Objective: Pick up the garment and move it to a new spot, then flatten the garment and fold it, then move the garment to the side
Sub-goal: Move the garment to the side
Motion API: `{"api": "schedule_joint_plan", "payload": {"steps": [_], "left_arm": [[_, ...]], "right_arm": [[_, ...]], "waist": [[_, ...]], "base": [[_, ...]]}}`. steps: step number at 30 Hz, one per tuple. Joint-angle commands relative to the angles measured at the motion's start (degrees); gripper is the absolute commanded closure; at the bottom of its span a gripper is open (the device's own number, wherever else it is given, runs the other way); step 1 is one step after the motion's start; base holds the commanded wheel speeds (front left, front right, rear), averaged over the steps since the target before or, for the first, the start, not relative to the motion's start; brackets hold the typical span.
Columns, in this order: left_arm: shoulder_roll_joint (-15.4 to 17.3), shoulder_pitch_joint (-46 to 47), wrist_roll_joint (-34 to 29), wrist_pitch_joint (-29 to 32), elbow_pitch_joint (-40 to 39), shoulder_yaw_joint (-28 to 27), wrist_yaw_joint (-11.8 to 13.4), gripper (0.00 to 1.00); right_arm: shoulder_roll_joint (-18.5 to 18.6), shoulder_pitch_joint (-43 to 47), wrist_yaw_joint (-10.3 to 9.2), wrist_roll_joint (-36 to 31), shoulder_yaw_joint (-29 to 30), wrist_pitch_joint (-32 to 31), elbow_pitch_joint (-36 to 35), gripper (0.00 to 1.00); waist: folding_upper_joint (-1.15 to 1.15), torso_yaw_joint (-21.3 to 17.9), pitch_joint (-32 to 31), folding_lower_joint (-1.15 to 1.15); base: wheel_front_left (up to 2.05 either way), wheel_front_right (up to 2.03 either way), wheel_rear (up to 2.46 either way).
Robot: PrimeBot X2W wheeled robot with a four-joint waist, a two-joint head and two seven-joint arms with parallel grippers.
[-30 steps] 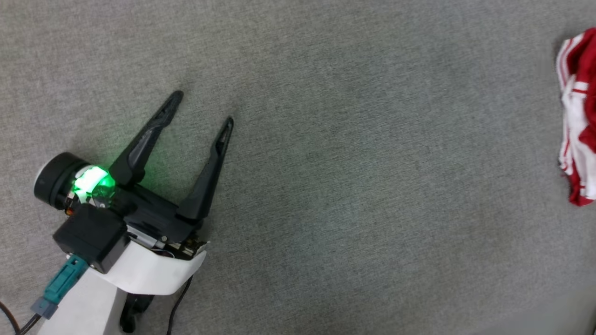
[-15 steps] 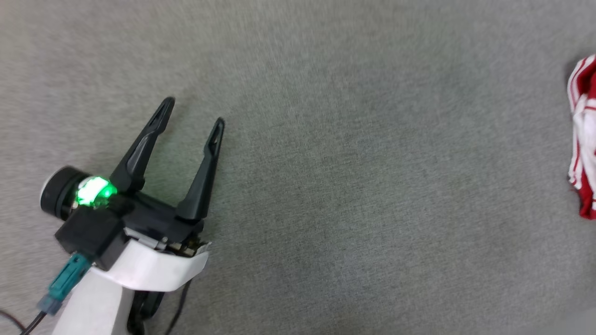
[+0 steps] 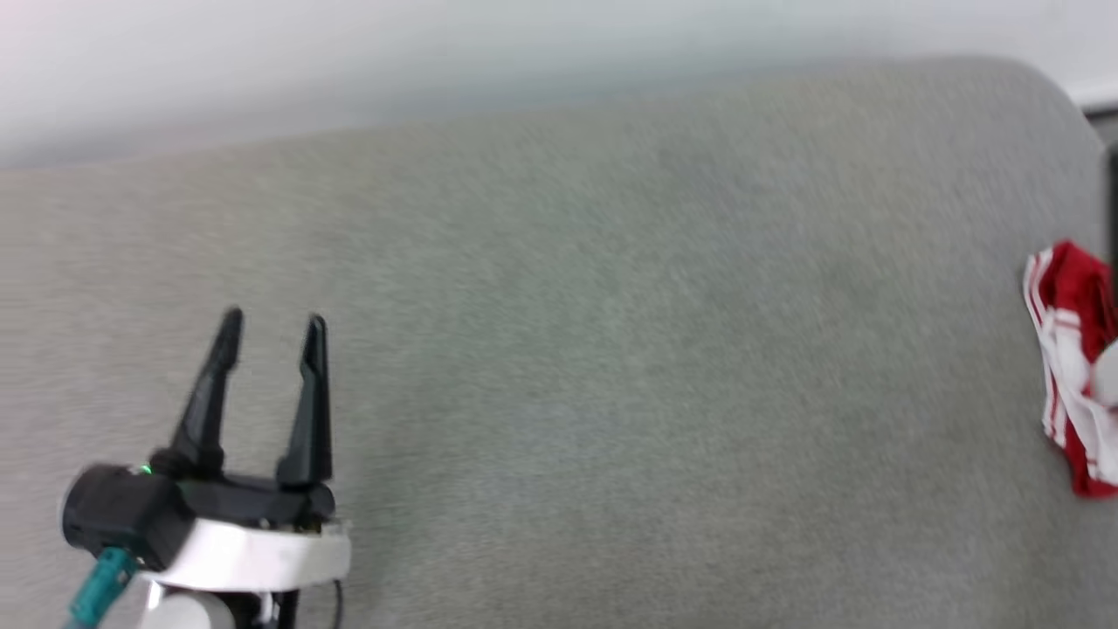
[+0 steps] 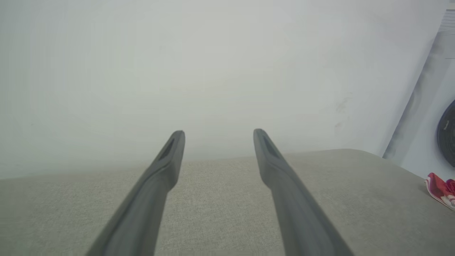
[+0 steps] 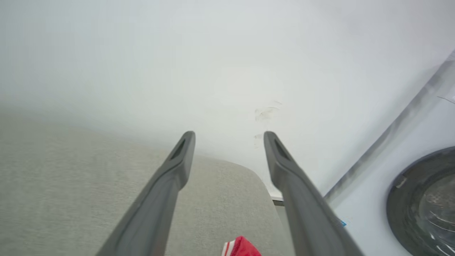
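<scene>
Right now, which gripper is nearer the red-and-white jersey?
The right gripper: the jersey shows between its open fingers, while the left gripper hangs far across the grey cushion.

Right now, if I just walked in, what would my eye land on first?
Probably the crumpled red-and-white garment, the one bright patch, lying at the far right edge of the wide grey fabric surface. Next, the dark left gripper at the head view's lower left, spread open and empty. The right gripper is open too, the garment peeking in at the bottom of its wrist view.
</scene>
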State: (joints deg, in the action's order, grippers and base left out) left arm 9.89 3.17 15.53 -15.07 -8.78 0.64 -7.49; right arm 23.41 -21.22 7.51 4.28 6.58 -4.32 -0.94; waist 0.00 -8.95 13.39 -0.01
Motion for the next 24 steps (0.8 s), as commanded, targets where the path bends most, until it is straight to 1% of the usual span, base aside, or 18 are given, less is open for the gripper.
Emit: {"api": "schedule_joint_plan", "payload": {"steps": [1,5,9,11,15,21,24], "left_arm": [[-1.13,-1.68,-0.64,-0.12,0.34,-0.31,0.1,0.0],[-2.68,-3.98,-2.03,-0.12,1.35,-0.05,0.08,0.0],[-3.57,-5.77,-2.75,-0.12,2.6,0.2,0.07,0.0],[-4.05,-6.41,-2.93,-0.12,3.15,0.39,0.07,0.0],[-4.32,-7.17,-3.52,-0.12,4.52,1.11,0.07,0.0],[-4.48,-6.84,-3.22,-0.12,6.34,1.79,0.06,0.0],[-4.3,-6.62,-3.54,-0.12,7.07,1.78,0.06,0.0]], "right_arm": [[-2.12,3.47,-0.05,1.22,-0.16,0.73,-2.19,0.0],[-6.8,9.85,-0.04,3.9,-0.38,3.35,-6.0,0.0],[-10.86,14.42,-0.05,7.01,-1.16,5.99,-5.55,0.0],[-11.96,16.39,-0.04,8.09,-2.1,7.24,-4.88,0.0],[-14.49,19.67,-0.04,9.34,-2.1,10.41,-2.88,0.0],[-16.57,23.14,-0.04,9.23,-2.6,15.31,0.5,0.0],[-17.36,23.91,-0.04,8.76,-3.03,16.63,1.96,0.0]], "waist": [[0.0,4.29,-4.68,0.01],[0.0,6.57,-7.18,0.01],[0.0,7.97,-8.68,0.01],[0.0,8.39,-9.1,0.01],[0.0,9.27,-9.41,0.01],[0.0,10.12,-9.58,0.01],[0.0,10.14,-9.63,0.01]], "base": [[0.0,0.0,0.0],[0.0,0.0,0.0],[0.0,0.0,0.0],[0.0,0.0,0.0],[0.0,0.0,0.0],[0.0,0.0,0.0],[0.0,0.0,0.0]]}}
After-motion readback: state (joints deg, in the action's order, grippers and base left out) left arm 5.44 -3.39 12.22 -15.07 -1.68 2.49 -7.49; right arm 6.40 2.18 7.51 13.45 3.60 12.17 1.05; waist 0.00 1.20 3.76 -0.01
